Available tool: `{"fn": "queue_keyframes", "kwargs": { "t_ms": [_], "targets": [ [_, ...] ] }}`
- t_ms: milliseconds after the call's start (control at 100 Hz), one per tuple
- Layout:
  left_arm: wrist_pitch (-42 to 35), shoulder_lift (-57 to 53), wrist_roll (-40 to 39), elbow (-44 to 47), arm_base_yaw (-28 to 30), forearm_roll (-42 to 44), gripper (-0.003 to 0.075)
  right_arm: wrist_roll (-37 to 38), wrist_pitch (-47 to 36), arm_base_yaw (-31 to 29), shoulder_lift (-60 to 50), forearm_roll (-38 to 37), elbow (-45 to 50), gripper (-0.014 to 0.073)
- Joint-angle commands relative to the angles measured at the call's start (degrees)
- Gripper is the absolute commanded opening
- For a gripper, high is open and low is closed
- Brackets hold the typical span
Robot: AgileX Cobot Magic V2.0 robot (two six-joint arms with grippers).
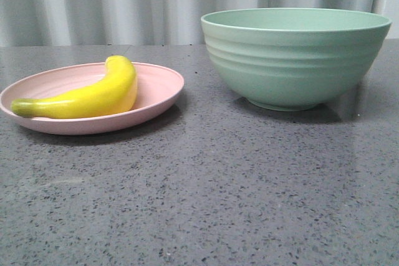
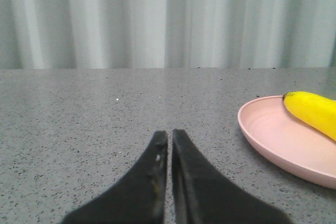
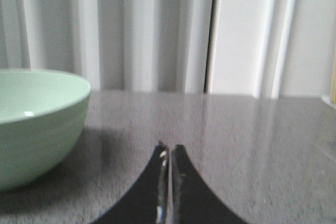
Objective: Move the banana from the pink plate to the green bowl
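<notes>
Nearest the front camera is bare speckled grey table [image 1: 206, 210]; nothing stands on that stretch. Further back, on the left, sits the pink plate [image 1: 159, 95], shallow and level. The banana [image 1: 93, 95] lies on it, resting on its side along the near half of the plate, greenish stem end toward the left rim, the curved body rising toward the plate's centre. To the right, well apart from the plate, stands the green bowl [image 1: 293, 60], upright and deep; the upper part of its inside is visible from the front.

Neither arm appears in the front view. The left gripper [image 2: 169, 140] is low over the table to the side of the plate, its jaws pressed together on nothing. The right gripper [image 3: 169, 153] is beside the bowl, jaws likewise pressed together and holding nothing. The task is not yet begun.

Assessment: the banana looks smooth and glossy, so likely slippery, probably light, and firm enough to take a pinch. The thick middle of the body, gripped across its width, seems the soundest hold; the tapering ends would tend to slide out. The left arm is the nearer one.
</notes>
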Motion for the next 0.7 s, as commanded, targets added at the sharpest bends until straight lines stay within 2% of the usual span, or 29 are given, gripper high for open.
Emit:
{"fn": "queue_keyframes", "kwargs": {
  "t_ms": [0,250,510,690],
  "targets": [
    [-5.1,-1.9,-0.5,0.5,-0.1,-0.6,-0.0019,-0.3,-6.9,-0.3,-1.1,-0.7,1.6,-0.0074],
    [-2.9,-1.7,-0.5,-4.3,-0.1,0.5,-0.0019,2.1,-6.7,-0.2,-1.1,-0.7,0.8,-0.0074],
    [-1.9,1.5,-0.5,-9.5,-0.1,1.2,-0.0019,2.2,2.9,-0.2,0.4,2.0,-5.2,-0.0074],
    [-0.4,5.4,-0.5,-13.5,-0.1,1.2,-0.0019,2.2,4.2,-0.2,3.6,2.4,-9.0,-0.0073]
  ]
}}
